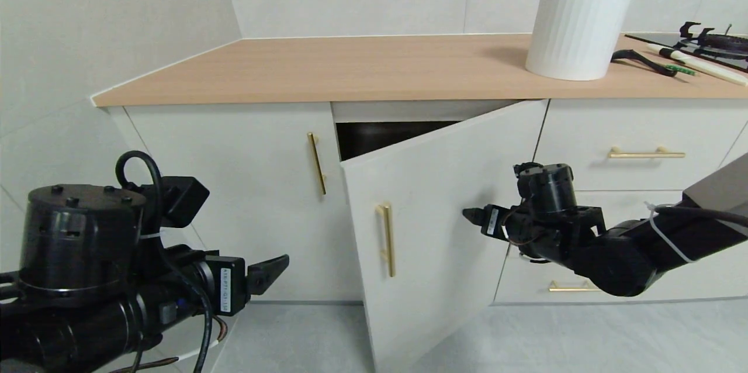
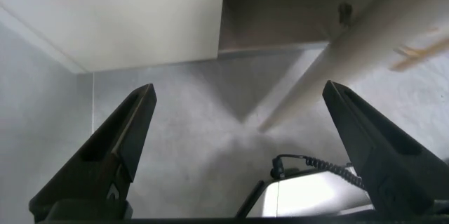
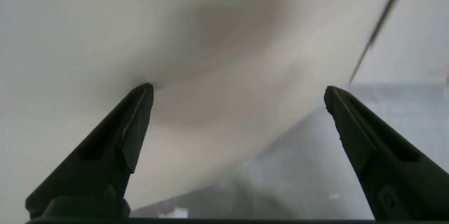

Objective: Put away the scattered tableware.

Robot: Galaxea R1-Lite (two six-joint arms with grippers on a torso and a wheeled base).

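Scattered utensils lie at the far right of the wooden counter [image 1: 350,69]: a black-handled tool [image 1: 643,60], a small green piece [image 1: 681,69] and a long white stick [image 1: 704,66]. Beside them stands a tall white ribbed holder [image 1: 581,13]. Below, a white cabinet door [image 1: 444,215] with a gold handle [image 1: 385,238] hangs partly ajar, showing a dark interior [image 1: 380,136]. My right gripper [image 1: 470,216] is open, close in front of that door's face [image 3: 175,41]. My left gripper [image 1: 272,270] is open and empty, low at the left, facing the floor [image 2: 210,133] and the door's edge [image 2: 351,55].
Left of the ajar door is a closed cabinet door [image 1: 234,186] with a gold handle [image 1: 316,162]. To the right are drawers with gold handles [image 1: 646,154]. A gas stove [image 1: 716,40] sits at the counter's far right. Tiled walls close the left side and the back.
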